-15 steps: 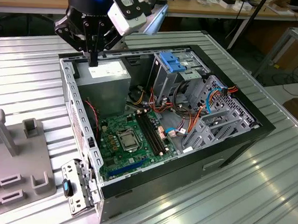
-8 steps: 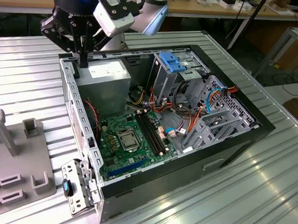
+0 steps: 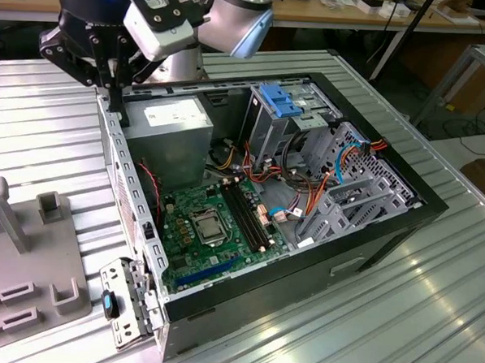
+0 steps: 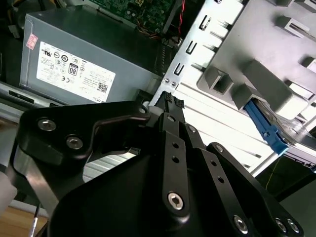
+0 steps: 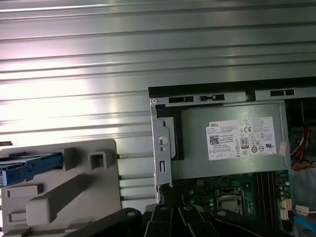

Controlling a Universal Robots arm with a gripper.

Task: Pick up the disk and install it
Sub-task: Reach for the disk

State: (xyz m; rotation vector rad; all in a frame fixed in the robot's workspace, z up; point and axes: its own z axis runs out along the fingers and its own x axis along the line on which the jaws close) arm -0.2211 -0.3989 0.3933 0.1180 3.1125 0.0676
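Blue-framed disk (image 5: 34, 164) sits in grey holder (image 5: 98, 190) beside the case (image 5: 163, 143); my tool (image 4: 168, 101), pressed together, empty, over case corner.

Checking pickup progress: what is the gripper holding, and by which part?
Nothing. The gripper has its jaws shut, empty; the disk lies on the grey fixture.

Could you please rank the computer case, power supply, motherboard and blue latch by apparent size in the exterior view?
Largest: open black computer case.
Next: green motherboard, then grey metal power supply box.
Smallest: bright blue plastic latch.
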